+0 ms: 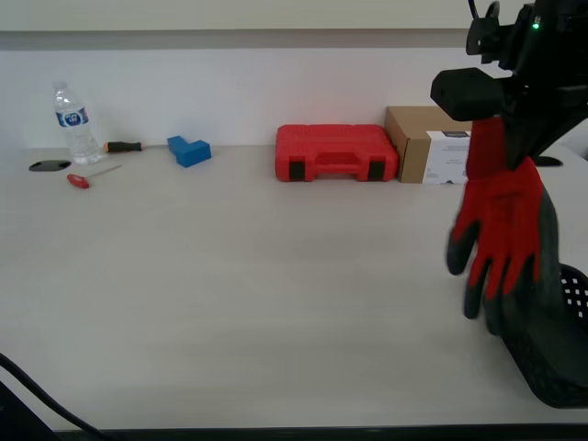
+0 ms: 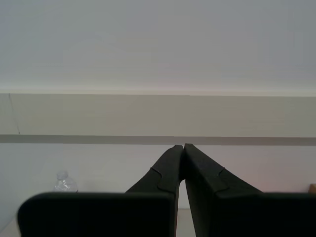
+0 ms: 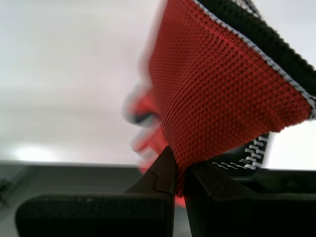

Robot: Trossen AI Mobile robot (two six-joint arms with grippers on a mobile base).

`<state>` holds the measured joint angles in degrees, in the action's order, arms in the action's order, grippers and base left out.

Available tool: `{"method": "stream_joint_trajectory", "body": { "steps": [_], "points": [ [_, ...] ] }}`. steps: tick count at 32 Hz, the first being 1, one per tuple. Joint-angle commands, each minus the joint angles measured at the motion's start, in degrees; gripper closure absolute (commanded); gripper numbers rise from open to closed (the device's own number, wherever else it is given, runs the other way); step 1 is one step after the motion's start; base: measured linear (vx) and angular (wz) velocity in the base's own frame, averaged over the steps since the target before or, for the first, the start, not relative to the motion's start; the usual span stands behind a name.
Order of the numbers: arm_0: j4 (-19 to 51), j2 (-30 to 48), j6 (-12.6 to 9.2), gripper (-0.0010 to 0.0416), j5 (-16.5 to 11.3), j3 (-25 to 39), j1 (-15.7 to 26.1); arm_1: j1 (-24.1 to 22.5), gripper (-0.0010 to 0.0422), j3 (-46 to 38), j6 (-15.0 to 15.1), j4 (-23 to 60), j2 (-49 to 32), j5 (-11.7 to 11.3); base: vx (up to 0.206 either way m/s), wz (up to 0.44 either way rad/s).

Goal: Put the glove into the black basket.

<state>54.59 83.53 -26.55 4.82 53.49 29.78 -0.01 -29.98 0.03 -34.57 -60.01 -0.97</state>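
Observation:
The red glove (image 1: 501, 230) with dark grey fingers hangs fingers down from my first gripper (image 1: 494, 129), high at the exterior view's right. In the first wrist view my first gripper (image 3: 180, 168) is shut on the glove's (image 3: 217, 89) red knit near its black-edged cuff. The black basket (image 1: 560, 367) with perforated sides stands on the table at the exterior view's right edge, partly cut off. The glove's fingertips hang at the basket's left rim. My second gripper (image 2: 183, 148) is shut and empty and faces the wall.
A red tool case (image 1: 335, 152) and a cardboard box (image 1: 427, 142) stand at the back of the table. A blue block (image 1: 188, 150), a water bottle (image 1: 73, 124) and two screwdrivers (image 1: 122, 146) lie at the back left.

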Motion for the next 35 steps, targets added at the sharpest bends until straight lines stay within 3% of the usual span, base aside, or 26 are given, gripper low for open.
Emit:
{"method": "stream_joint_trajectory", "body": {
  "steps": [1, 2, 5, 6, 10, 14, 19, 22, 29, 35],
  "points": [
    [-1.18, -4.5, -5.01, 0.0407, -0.04, -7.13, -1.73, 0.0, 0.0412, -0.02, 0.02, -0.24, -0.02, 0.13, 0.0, 0.0],
    [-2.64, -5.27, -6.45, 0.0407, -0.26, -9.7, -2.91, 0.02, 0.0412, -0.04, 0.0, -0.22, -0.02, -0.04, 0.0, 0.0],
    [-6.27, -5.27, -7.93, 0.0407, -1.29, -12.79, -5.42, -0.04, 0.0412, -0.07, 0.02, -0.24, -0.02, 0.15, 0.0, 0.0],
    [-10.47, -5.27, -9.16, 0.0407, -3.98, -15.67, -8.22, 0.0, 0.0412, -0.07, 0.02, -0.24, -0.02, 0.11, 0.0, 0.0],
    [-14.64, -5.16, -9.62, 0.0407, -7.69, -18.43, -15.08, -0.04, 0.0412, -0.04, 0.02, -0.22, -0.02, 0.13, 0.0, 0.0],
    [-13.64, -5.16, -7.61, 0.0407, -7.56, -19.19, -22.32, -0.02, 0.0412, -0.04, 0.0, -0.22, -0.02, 0.04, 0.0, 0.0],
    [-12.48, -5.16, -5.9, 0.0407, -6.4, -20.09, -26.95, -0.02, 0.0412, -0.02, 0.0, -0.22, -0.02, 0.07, 0.0, 0.0],
    [-12.59, -4.68, -5.81, 0.0407, -4.5, -21.03, -28.57, -0.02, 0.0412, -0.02, 0.02, -0.24, -0.02, 0.04, 0.0, 0.0],
    [-19.19, 6.34, -2.91, 0.0407, -5.4, -20.92, -30.23, -0.02, 0.0412, -0.11, 0.02, -0.24, -0.02, 0.04, 0.0, 0.0],
    [-22.77, 12.28, -1.79, 0.0407, -5.4, -19.32, -30.23, -0.02, 0.0412, -0.07, 0.02, -0.24, -0.02, 0.04, 0.0, 0.0]
  ]
}}
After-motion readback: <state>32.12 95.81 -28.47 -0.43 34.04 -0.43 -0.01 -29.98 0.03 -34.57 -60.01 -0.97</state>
